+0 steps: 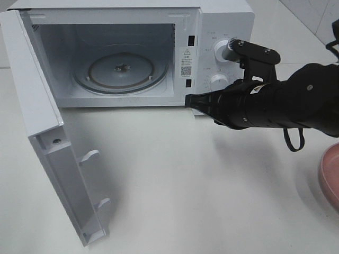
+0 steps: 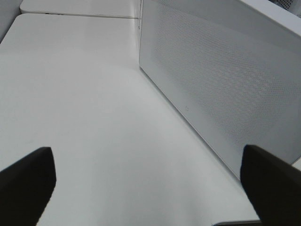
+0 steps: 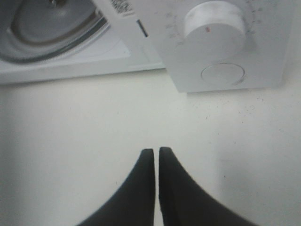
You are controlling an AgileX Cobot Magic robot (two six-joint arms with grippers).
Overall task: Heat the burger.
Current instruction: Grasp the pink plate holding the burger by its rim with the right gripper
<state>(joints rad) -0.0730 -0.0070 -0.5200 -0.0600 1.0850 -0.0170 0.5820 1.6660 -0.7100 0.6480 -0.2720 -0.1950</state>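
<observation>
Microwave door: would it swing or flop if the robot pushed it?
Likely swing, since the door stands open, hinged to the microwave. It looks like a stiff flat panel, so it probably won't flop.

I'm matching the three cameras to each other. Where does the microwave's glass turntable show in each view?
Exterior high: the glass turntable lies inside the open microwave, upper middle of the picture.
Left wrist: not in it; only the outer face of the open door shows.
Right wrist: part of it, inside the cavity beside the dial.
Shared landmark: the white table, in all three.
</observation>
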